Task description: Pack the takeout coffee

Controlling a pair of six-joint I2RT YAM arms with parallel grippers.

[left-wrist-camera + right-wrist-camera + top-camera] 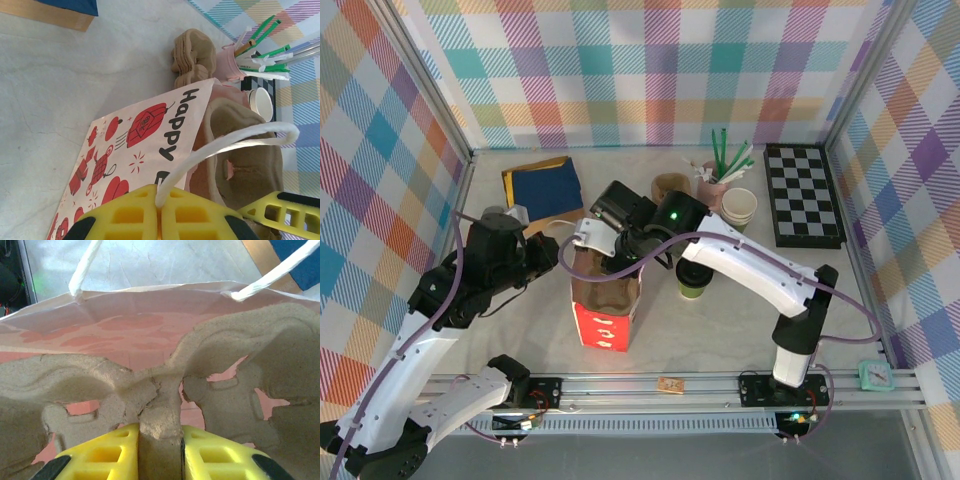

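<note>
Table (740, 320), pale and marbled, spans the middle of the top view. At its centre we see the paper bag (605, 325), red and white, standing upright with its mouth open. Toward the upper right lies the checkerboard (803, 195), and toward the upper left a blue folder (542, 187).

Inside the bag's mouth sits a brown pulp cup carrier (225, 350). We find the right end effector (160, 450) at the bottom centre of its wrist view, yellow fingers clenched on the carrier's central ridge. At the bottom of the left wrist view, the left end effector (161, 212) is clamped on the bag's white handle (240, 137), which loops out toward the right edge.

The takeout coffee (692, 290) stands on the table just right of the bag, outside it. It is partly under the right arm, so its top seems dark to us but is hard to read. A pink cup of straws (715, 185) stands near the checkerboard.
</note>
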